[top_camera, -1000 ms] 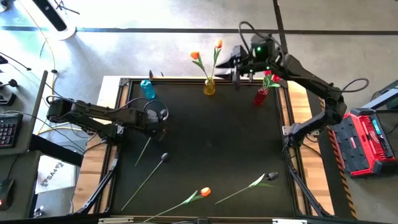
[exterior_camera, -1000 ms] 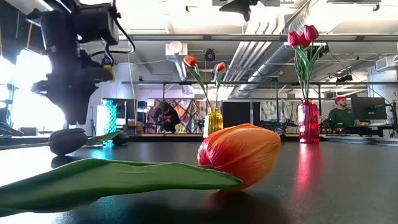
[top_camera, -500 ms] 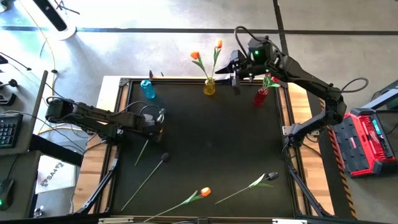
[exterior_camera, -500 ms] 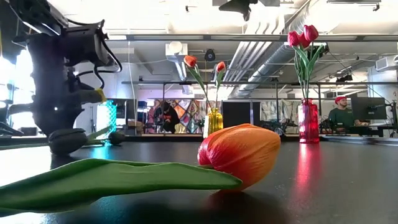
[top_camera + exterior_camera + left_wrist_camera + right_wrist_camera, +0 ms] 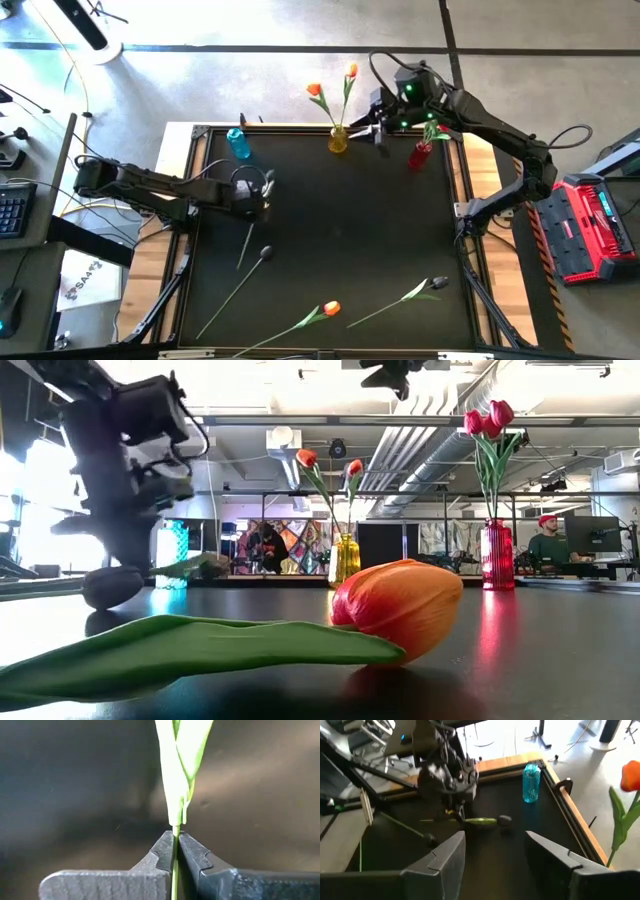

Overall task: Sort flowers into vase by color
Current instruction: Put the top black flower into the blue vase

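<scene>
The left gripper [image 5: 262, 197] sits over the left part of the black table [image 5: 340, 230], its fingers [image 5: 165, 854] pinched together on the thin green stem of a black-headed flower [image 5: 248, 237]. In the left wrist view the stem runs straight up between the two dark fingertips, and the narrow leaves [image 5: 179, 765] fan out just beyond them. The head of this held flower [image 5: 504, 820] shows in the right wrist view as a small dark bulb on the far side of the gripper, toward the blue vase [image 5: 237, 143]. A second black flower [image 5: 264, 253] lies on the table just beside the gripper, its stem slanting toward the near left corner. An orange flower [image 5: 329, 309] and a third black flower [image 5: 437, 284] lie near the front edge, well apart from both arms. The right gripper [image 5: 376, 125] hovers at the far edge between the yellow vase [image 5: 338, 139], which holds two orange tulips, and the red vase [image 5: 420, 153], which holds red ones; its fingers [image 5: 440, 857] are partly open and hold nothing.
</scene>
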You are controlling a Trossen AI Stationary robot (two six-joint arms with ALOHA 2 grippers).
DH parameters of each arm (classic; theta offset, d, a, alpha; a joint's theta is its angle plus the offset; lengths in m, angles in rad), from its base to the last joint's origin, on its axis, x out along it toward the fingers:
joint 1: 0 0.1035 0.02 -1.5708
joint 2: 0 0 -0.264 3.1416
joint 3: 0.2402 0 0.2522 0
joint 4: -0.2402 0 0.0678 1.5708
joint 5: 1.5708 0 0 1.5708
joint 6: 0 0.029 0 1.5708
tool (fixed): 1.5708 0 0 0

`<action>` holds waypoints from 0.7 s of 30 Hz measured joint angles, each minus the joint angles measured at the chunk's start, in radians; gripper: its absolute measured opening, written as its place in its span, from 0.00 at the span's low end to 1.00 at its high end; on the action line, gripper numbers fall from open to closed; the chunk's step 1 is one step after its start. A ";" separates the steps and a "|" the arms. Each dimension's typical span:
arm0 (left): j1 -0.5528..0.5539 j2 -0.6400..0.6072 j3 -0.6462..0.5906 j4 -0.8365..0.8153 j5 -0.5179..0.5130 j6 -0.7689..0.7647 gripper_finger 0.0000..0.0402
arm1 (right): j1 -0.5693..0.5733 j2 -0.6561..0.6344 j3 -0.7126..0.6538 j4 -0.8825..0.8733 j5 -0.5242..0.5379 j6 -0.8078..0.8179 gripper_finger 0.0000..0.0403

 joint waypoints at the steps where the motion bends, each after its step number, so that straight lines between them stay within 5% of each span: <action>1: 0.000 0.001 0.011 0.019 -0.018 0.001 0.00 | 0.000 0.000 0.000 -0.012 0.000 -0.012 0.47; 12: 0.104 -0.001 0.096 0.412 -0.132 0.311 0.00 | -0.038 -0.006 0.000 -0.013 -0.002 -0.039 0.47; 21: 0.424 -0.002 0.138 0.835 0.112 0.720 0.00 | -0.078 -0.006 0.000 0.124 0.001 0.003 0.47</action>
